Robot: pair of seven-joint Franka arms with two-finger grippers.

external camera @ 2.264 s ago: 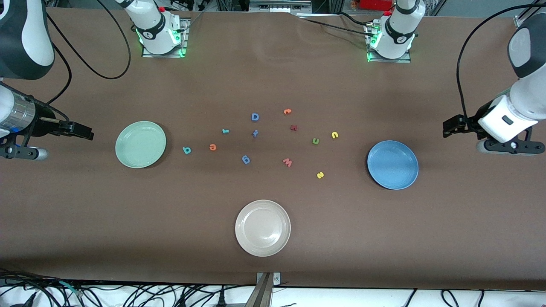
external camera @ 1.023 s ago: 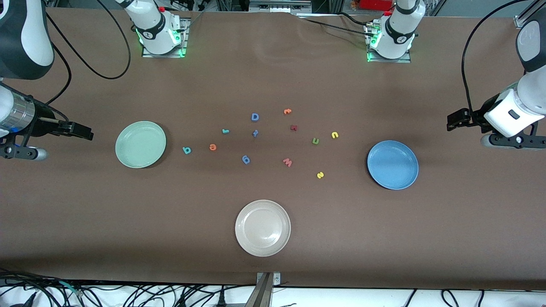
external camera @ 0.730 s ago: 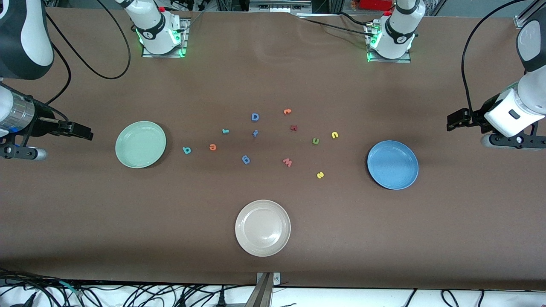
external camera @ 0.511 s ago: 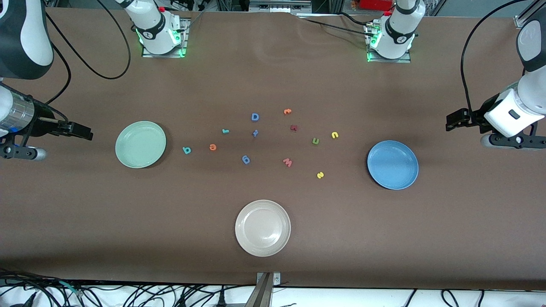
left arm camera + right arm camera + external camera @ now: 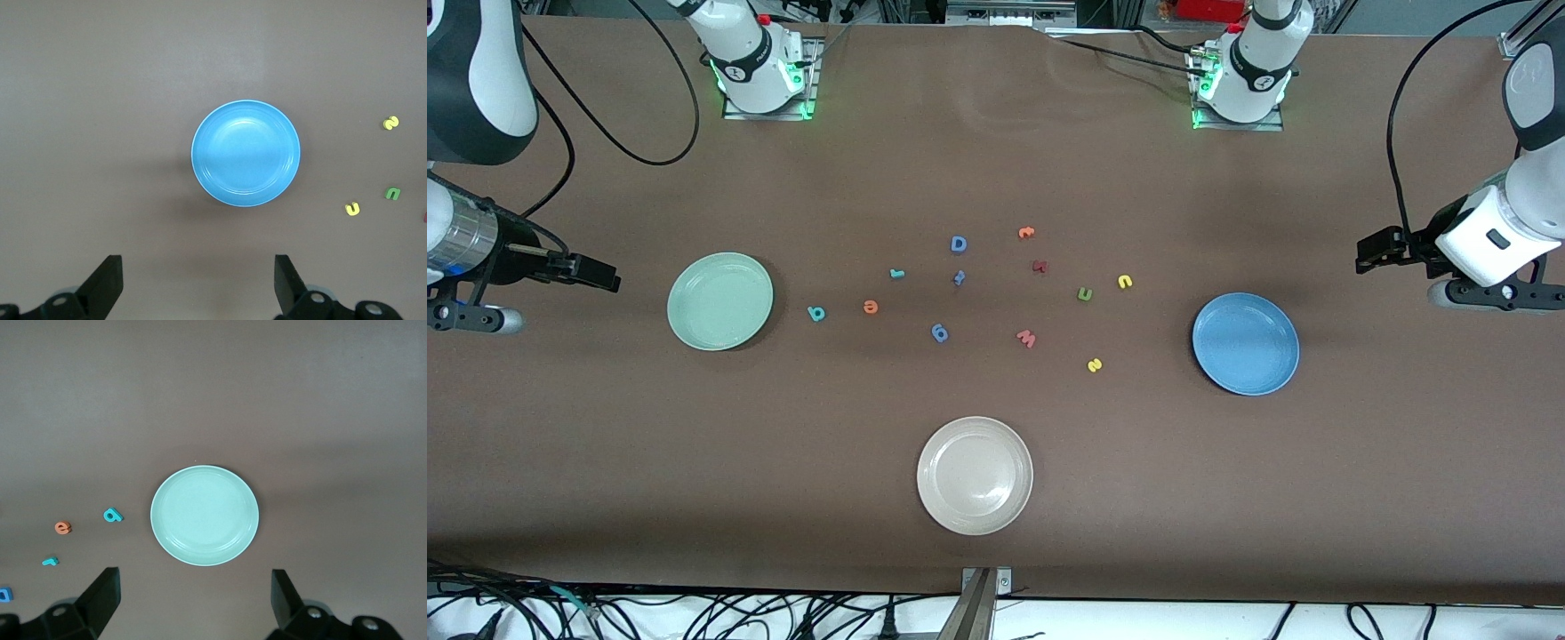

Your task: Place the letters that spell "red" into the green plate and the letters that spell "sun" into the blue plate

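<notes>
The green plate (image 5: pixel 719 301) (image 5: pixel 204 515) lies toward the right arm's end of the table, with the teal "d" (image 5: pixel 815 313) (image 5: pixel 112 515), orange "e" (image 5: pixel 871 307) (image 5: pixel 62 528) and teal "r" (image 5: pixel 897 273) (image 5: pixel 50 561) beside it. At the left arm's end lies the blue plate (image 5: pixel 1245 343) (image 5: pixel 245 153), near the yellow "u" (image 5: pixel 1125 282) (image 5: pixel 352 209), olive "n" (image 5: pixel 1084 294) (image 5: pixel 393 193) and yellow "s" (image 5: pixel 1094 364) (image 5: pixel 391 123). Both plates hold nothing. My right gripper (image 5: pixel 605 274) (image 5: pixel 195 577) hovers open outside the green plate. My left gripper (image 5: pixel 1371 253) (image 5: pixel 198 267) hovers open outside the blue plate.
A cream-white plate (image 5: pixel 975 476) sits nearest the front camera, mid-table. Other loose letters lie in the middle: a blue "D" (image 5: pixel 958 244), a dark red letter (image 5: pixel 1039 266), a pink "w" (image 5: pixel 1026 338), a blue letter (image 5: pixel 939 332) and an orange one (image 5: pixel 1026 233).
The left gripper shifted slightly toward the table's end and the arms' bases at first, then held still. The right arm and all letters have not moved.
</notes>
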